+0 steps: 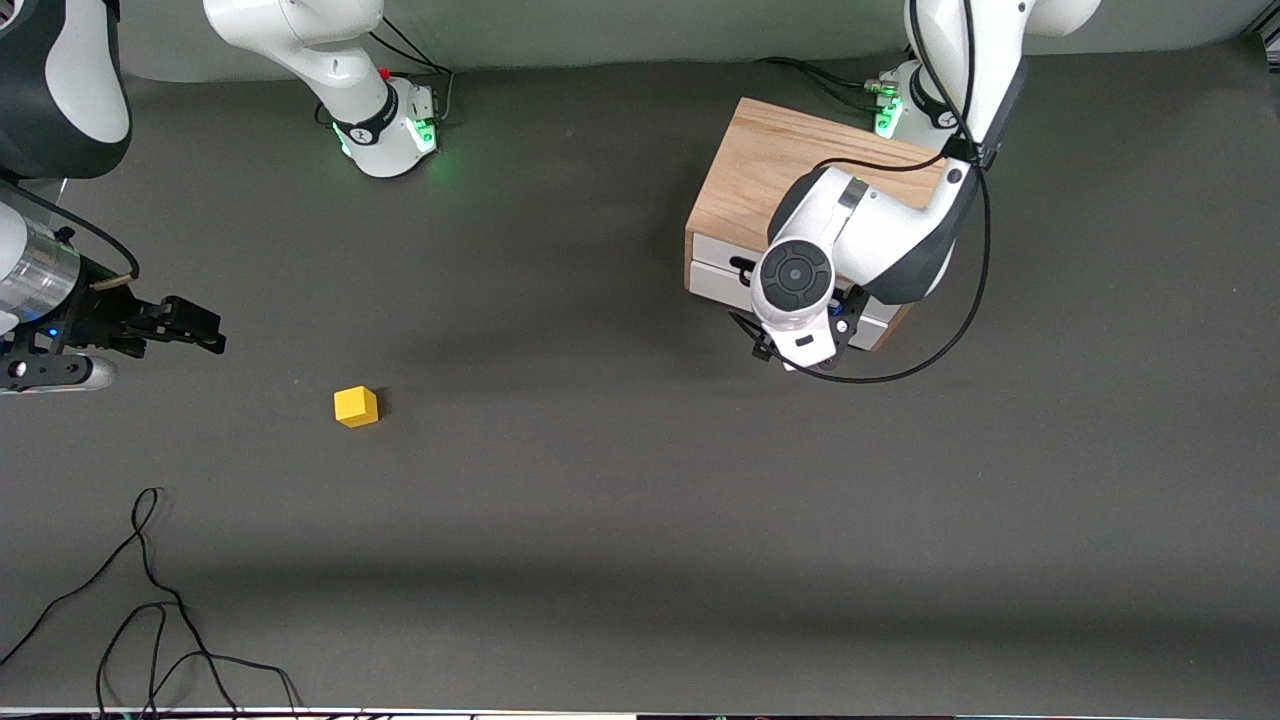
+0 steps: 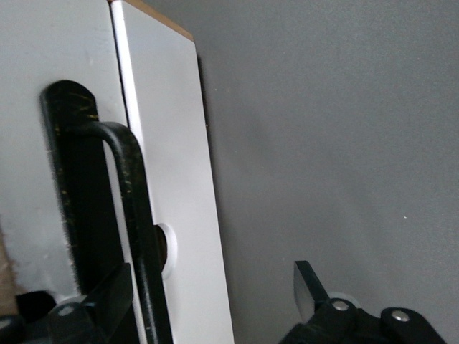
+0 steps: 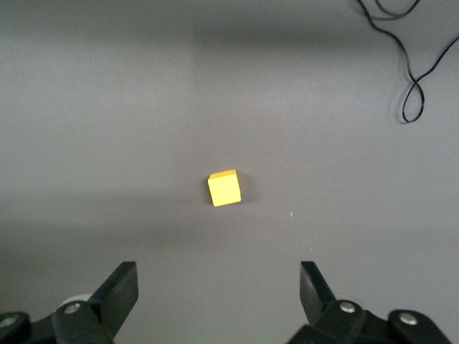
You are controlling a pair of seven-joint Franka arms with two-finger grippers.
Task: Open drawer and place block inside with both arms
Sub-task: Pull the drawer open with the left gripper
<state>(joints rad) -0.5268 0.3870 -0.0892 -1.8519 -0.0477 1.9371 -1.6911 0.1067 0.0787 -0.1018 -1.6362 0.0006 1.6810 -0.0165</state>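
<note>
The light oak cabinet stands toward the left arm's end of the table, its white drawer front facing the front camera. My left gripper hangs right in front of that drawer. In the left wrist view it is open, with the black wire handle between its fingers, close to one finger. The drawer front looks shut. The yellow block lies on the grey table toward the right arm's end. My right gripper is open and empty, up in the air short of the block.
A loose black cable lies on the table near the front camera, at the right arm's end, and shows in the right wrist view. The left arm's own cable loops down beside the cabinet.
</note>
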